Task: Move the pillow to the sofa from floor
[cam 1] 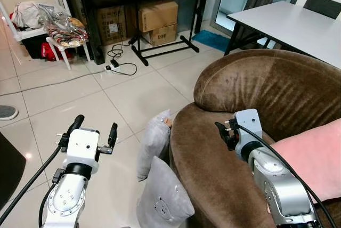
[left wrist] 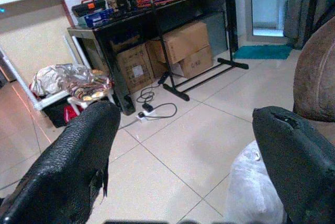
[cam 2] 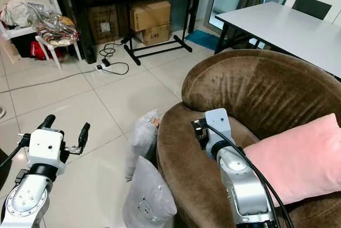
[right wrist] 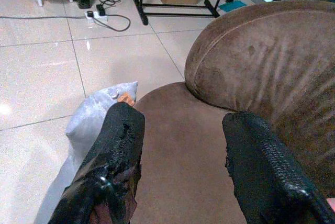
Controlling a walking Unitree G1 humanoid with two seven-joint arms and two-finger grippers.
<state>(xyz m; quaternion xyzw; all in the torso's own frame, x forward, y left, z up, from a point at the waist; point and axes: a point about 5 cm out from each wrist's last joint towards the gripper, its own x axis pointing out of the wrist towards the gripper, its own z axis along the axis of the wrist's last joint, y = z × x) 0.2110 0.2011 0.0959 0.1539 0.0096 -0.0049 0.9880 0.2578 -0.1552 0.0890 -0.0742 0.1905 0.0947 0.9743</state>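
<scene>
Bright, sharp; slight floor glare.

Both silver arms are reaching forward and down from the body. The left gripper is hanging out ahead of its wrist with its two long black fingers spreading wide apart, nothing lying between them. The right gripper is pointing forward from its bent arm, a black cable running back along the forearm behind it; its fingers are likewise standing apart, gripping nothing.
</scene>
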